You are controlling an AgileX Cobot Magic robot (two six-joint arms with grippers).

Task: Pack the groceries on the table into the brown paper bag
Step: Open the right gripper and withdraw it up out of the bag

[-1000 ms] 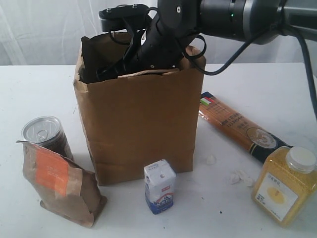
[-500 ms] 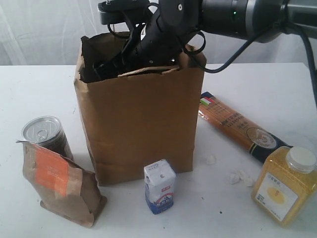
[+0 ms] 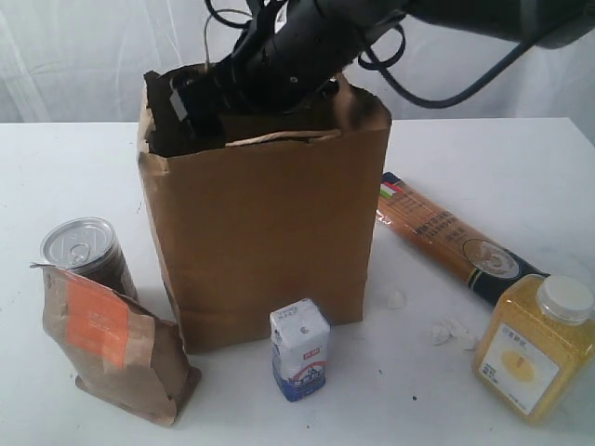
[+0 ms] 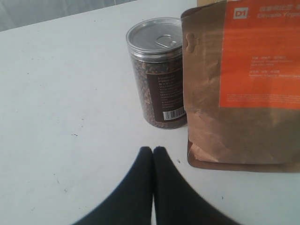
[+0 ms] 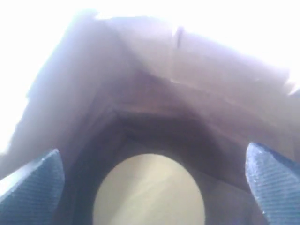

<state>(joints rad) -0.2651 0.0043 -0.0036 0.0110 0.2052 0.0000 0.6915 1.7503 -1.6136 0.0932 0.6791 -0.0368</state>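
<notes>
The brown paper bag [image 3: 270, 232] stands open mid-table. My right arm [image 3: 297, 46] reaches into its mouth from above. Inside it, my right gripper [image 5: 151, 151] is wide open, and the jar's tan lid [image 5: 150, 192] lies below, between the fingers and clear of both. Left of the bag stand the silver-topped can [image 3: 84, 249] and the orange-labelled pouch [image 3: 112, 344]. My left gripper [image 4: 153, 150] is shut and empty, just short of the can [image 4: 157, 70] and pouch [image 4: 243, 84]. The white-blue carton [image 3: 299, 348], yellow jar [image 3: 535, 348] and spaghetti packet [image 3: 446, 237] rest on the table [image 3: 56, 167].
Small white crumbs [image 3: 453, 333] lie between the bag and the yellow jar. The right arm's cable [image 3: 446, 88] loops over the bag's right side. A white curtain hangs behind the table.
My right arm has lifted a little, with its fingers still at the left half of the bag's mouth. The groceries on the table have not moved.
</notes>
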